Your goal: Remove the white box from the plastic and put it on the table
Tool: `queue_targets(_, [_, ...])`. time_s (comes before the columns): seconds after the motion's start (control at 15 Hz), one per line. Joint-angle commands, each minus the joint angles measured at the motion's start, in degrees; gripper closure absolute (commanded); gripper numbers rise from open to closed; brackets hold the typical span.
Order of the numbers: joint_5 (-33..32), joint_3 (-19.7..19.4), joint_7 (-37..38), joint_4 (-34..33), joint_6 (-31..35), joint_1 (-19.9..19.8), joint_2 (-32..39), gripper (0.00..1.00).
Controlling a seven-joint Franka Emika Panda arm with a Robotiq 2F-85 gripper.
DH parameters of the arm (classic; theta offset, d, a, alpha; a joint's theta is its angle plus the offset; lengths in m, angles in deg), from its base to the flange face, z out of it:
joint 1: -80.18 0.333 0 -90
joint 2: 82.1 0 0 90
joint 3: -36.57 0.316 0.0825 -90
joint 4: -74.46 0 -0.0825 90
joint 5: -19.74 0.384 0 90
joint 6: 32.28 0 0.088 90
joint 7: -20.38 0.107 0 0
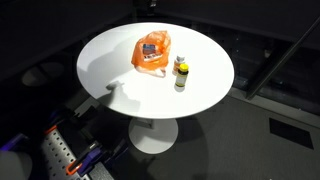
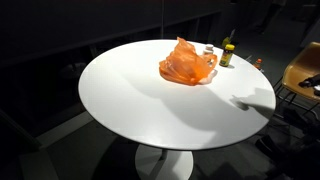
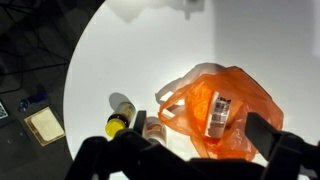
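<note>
Gripper (image 3: 185, 152) fingers spread wide, empty, over orange plastic bag (image 3: 252, 100) holding white box (image 3: 218, 113); two bottles (image 3: 120, 113) just beside the bag.

1. Lit hard from overhead in both exterior views: white table (image 1: 110, 50) glowing, nearly blown out, against almost black surroundings.
2. Soft grey shadow (image 1: 128, 98) cast on the table toward 7 o'clock; another shadow (image 2: 252, 100) near 3 o'clock.
3. In the wrist view, washed with glare and smeared at 12 o'clock.
4. Dark, out-of-focus gripper (image 3: 195, 152) along 6 o'clock.
5. Coarse and grainy throughout; little detail in the dim floor.
</note>
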Motion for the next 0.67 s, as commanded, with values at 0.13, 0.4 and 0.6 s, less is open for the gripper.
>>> queue_targets(0.13, [0.12,-0.99,-0.10,-0.13,-0.16,0.97,0.02,0.00])
queue_targets(0.4, [0.52,-1.66,-0.37,0.72,1.67,0.45,0.91,0.00])
queue_targets(0.6, [0.49,-2.44,-1.69,-0.20,4.56,0.17,4.07,0.00])
